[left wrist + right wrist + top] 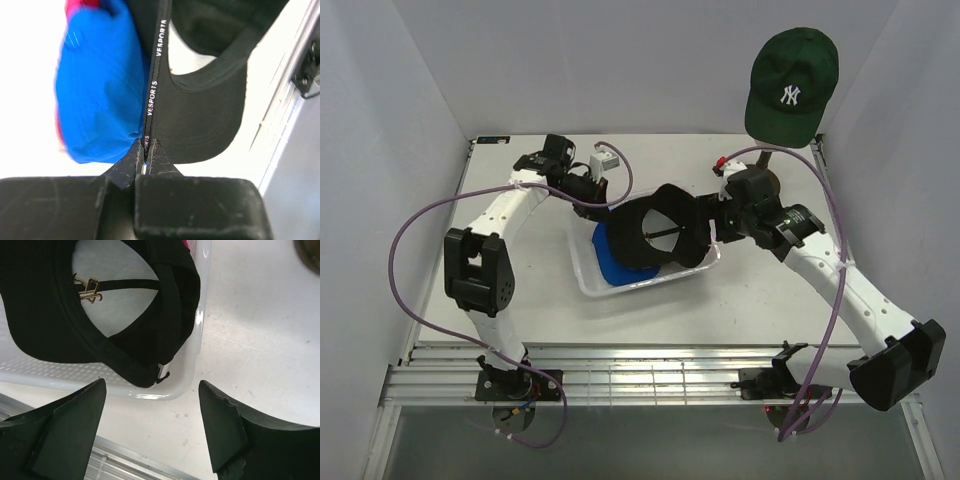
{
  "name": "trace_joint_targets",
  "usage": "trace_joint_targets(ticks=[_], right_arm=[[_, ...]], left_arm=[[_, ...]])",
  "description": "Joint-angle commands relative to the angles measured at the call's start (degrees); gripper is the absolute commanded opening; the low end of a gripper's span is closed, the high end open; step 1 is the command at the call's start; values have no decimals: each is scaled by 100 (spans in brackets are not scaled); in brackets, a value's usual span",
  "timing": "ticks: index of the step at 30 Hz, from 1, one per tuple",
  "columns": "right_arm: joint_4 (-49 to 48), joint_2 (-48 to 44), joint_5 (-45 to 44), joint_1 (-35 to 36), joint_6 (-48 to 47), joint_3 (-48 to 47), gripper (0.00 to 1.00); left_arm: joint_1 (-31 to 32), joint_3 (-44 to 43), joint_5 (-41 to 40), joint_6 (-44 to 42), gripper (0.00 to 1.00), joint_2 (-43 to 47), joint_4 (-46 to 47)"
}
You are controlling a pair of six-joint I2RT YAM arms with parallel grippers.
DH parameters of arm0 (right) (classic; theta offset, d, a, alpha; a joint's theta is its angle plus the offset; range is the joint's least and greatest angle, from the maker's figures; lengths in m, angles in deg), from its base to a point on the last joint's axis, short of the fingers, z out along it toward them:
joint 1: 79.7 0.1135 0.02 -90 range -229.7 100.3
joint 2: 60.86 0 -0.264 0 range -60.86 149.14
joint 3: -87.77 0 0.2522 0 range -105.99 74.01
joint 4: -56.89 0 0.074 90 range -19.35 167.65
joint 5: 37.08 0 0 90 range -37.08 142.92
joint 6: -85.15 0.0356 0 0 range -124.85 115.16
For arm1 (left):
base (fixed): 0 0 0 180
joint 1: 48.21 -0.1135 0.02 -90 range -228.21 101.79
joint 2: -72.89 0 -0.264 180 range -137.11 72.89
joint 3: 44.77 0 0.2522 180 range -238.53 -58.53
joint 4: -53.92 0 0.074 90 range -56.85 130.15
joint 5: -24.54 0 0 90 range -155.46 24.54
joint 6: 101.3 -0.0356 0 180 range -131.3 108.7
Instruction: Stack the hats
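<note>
While my left gripper is pinching the inner band of the black cap, white lettering along that band is reading VESPORTS, repeated. I am holding this cap over the clear tray, hollow side facing up, its long axis running left to right between my two grippers. A blue cap is lying in the tray beneath. My right gripper is hanging spread wide beside the black cap, gripping nothing. A white NY is showing on the green cap at the far right, its brim pointing toward the near edge.

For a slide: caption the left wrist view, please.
Left gripper shut on the black cap's edge, blue cap beside it.
</note>
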Motion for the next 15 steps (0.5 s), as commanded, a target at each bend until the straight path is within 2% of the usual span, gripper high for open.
trace_joint_targets(ticks=[1, 5, 10, 11, 14, 15], right_arm=[[-224, -409, -5, 45, -1138, -820, 79], [-591, -410, 531, 54, -2562, -1567, 79], [-1576, 63, 2363, 62, -3985, -2017, 82], [-1908, 160, 2630, 54, -4110, -2061, 83], [-1956, 757, 3728, -113, -4358, -2411, 89], [-1729, 1246, 4018, -296, -4305, -2996, 89]], left_arm=[[9, -674, -111, 190, 0, 563, -120], [193, -1043, -829, -451, 0, 730, -235], [501, -1272, -1297, -1164, 0, 923, -262], [510, -1316, -1297, -1278, 0, 941, -270], [536, -1526, -1245, -1436, 0, 1003, -279], [545, -1580, -1184, -1498, 0, 1020, -314]])
